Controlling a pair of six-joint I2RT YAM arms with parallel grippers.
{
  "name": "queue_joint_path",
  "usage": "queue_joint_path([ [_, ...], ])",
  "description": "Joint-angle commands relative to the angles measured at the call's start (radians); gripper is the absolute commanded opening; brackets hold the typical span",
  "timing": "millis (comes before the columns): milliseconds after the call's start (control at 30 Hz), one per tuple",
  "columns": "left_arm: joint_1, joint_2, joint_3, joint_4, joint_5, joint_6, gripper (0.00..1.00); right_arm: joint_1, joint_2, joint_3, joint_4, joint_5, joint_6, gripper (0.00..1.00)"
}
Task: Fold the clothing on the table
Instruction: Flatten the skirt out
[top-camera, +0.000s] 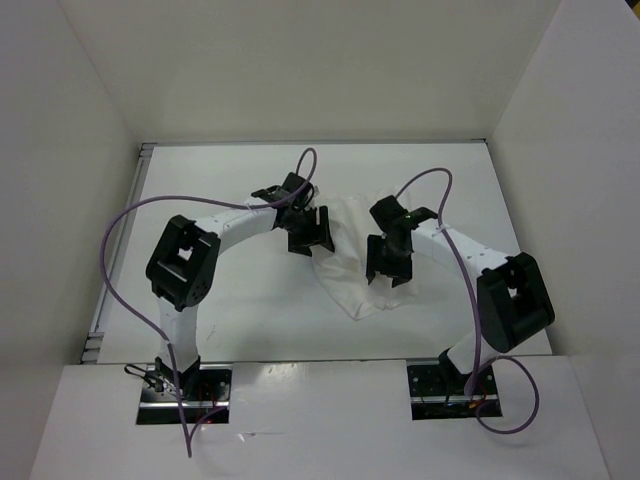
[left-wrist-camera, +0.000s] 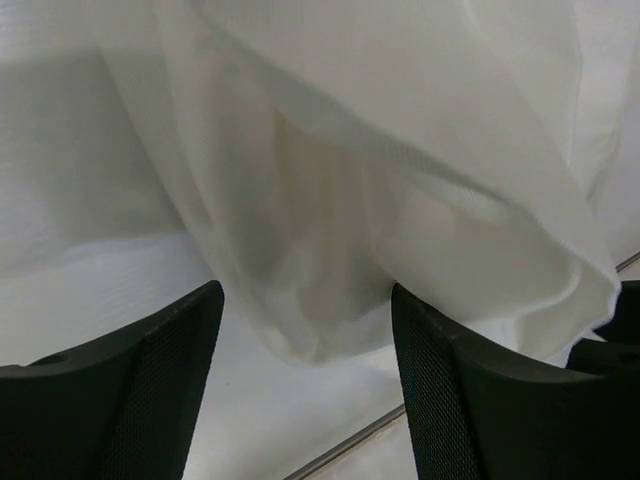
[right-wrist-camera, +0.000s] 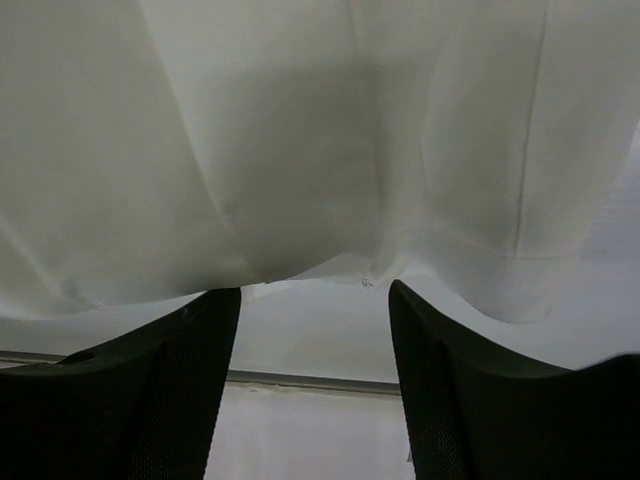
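Desk (top-camera: 250, 310): white and flat, walled on three sides, with both arm bases at the near edge.
Clothing (top-camera: 350, 255): one thin white, wrinkled piece lying at mid-desk, a little toward the far edge and between the two arms.
Long axis: it runs far to near. It is broadest at the far end and narrows to a rounded tip pointing at the near edge.
Left claw (top-camera: 310, 232): sits on the cloth's left border. Its jaws stand wide apart, and a loose fold sags between the fingers (left-wrist-camera: 150, 380) without being pinched.
Right claw (top-camera: 388, 260): sits over the near hem, slightly nearer the near edge than the left one. Its jaws are also well apart, and the hem lies just past the fingers (right-wrist-camera: 160, 380), so nothing is gripped.
Key relation: the cloth reaches under both claws and out beyond the right one, with its long axis crossing the line that joins them. Neither arm is clearly closer, since each reaches the cloth.
Likely step: each claw probably closes on the edge nearest it. From there, a fold along the long axis looks like the natural choice.
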Motion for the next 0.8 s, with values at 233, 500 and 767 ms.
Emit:
queue_joint_path([
  [233, -0.008, 0.205, 0.089, 0.078, -0.005, -0.053, 0.55, -0.021, 0.03, -0.036, 0.024, -0.012, 0.069, 0.66],
  [500, 0.064, 0.219, 0.116, 0.043, -0.089, -0.072, 0.0, -0.046, 0.009, -0.027, 0.015, 0.01, 0.069, 0.66],
  [767, 0.139, 0.201, 0.116, 0.021, -0.097, -0.052, 0.0, -0.046, 0.094, 0.028, 0.072, 0.0, 0.049, 0.65],
])
